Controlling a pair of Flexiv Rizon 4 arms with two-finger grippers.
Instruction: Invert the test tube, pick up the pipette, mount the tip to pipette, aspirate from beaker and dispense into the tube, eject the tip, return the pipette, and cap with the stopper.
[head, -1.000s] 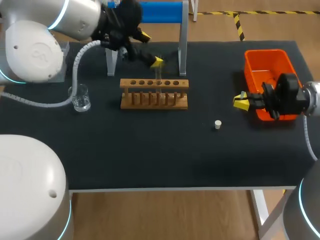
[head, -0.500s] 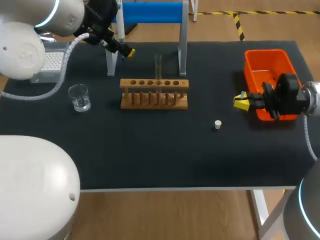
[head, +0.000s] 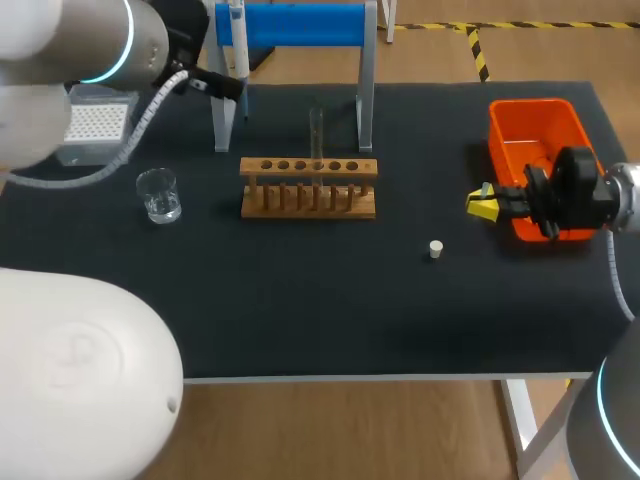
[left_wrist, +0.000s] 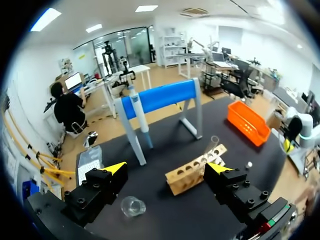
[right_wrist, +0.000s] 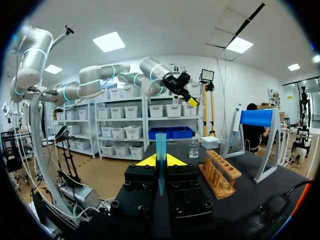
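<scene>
A clear test tube (head: 316, 130) stands upright in the wooden rack (head: 308, 187). The pipette (head: 238, 30) hangs on the blue stand (head: 300, 22). My left gripper (head: 228, 86) is beside the stand's left leg, short of the pipette and to its left. In the left wrist view it (left_wrist: 165, 167) stands wide open and empty, with the pipette (left_wrist: 137, 112) well ahead. My right gripper (head: 483, 203) sits by the orange bin (head: 535, 135), shut on a blue pipette tip (right_wrist: 160, 155). A glass beaker (head: 158, 193) stands left of the rack. The white stopper (head: 435, 249) lies on the mat.
A tip box (head: 95, 125) sits at the table's far left behind the beaker. The stand's two grey legs (head: 366, 95) rise just behind the rack. Open black mat lies in front of the rack up to the table's front edge.
My left gripper has drawn back from the test tube, going left and away toward the stand's left leg. The tube stays upright in the rack. The right arm has not moved.
</scene>
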